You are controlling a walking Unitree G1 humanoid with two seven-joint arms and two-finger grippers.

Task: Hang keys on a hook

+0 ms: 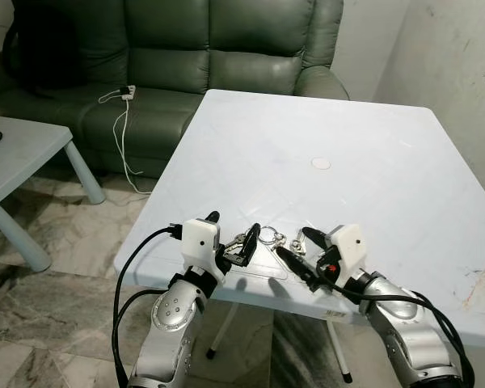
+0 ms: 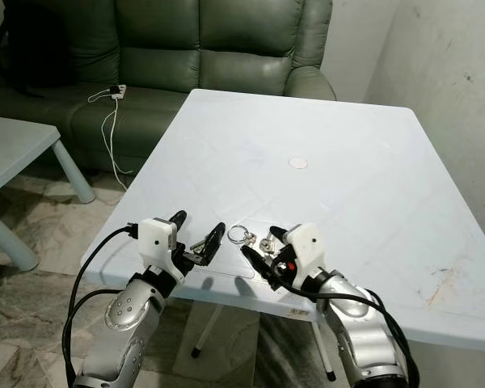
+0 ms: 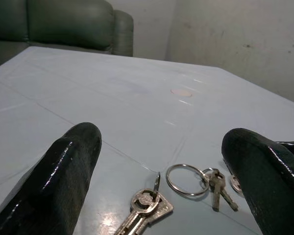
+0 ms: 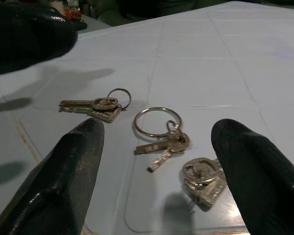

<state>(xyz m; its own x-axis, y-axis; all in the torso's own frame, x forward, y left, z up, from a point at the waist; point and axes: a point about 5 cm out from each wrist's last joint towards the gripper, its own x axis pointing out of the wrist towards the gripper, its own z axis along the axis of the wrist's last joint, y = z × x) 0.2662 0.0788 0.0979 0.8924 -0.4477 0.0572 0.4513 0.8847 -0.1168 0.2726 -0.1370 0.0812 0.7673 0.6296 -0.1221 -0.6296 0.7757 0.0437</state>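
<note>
A bunch of silver keys (image 1: pixel 268 236) lies flat near the front edge of the pale blue table (image 1: pixel 323 121). It consists of a large ring (image 4: pixel 157 122) with small keys, a pair of long keys (image 4: pixel 94 105) and a third cluster (image 4: pixel 203 180). My left gripper (image 1: pixel 234 224) is open just above the table, its fingers either side of the long keys (image 3: pixel 143 209). My right gripper (image 1: pixel 291 240) is also open, low over the table, straddling the ring from the other side. Nothing is held.
A small white disc (image 1: pixel 320 163) sits mid-table. Behind the table stands a dark green sofa (image 1: pixel 170 56) with a white charger and cable (image 1: pixel 123 101). A low pale table (image 1: pixel 20 153) stands at the left on the tiled floor. A bare wall (image 1: pixel 461 56) runs along the right.
</note>
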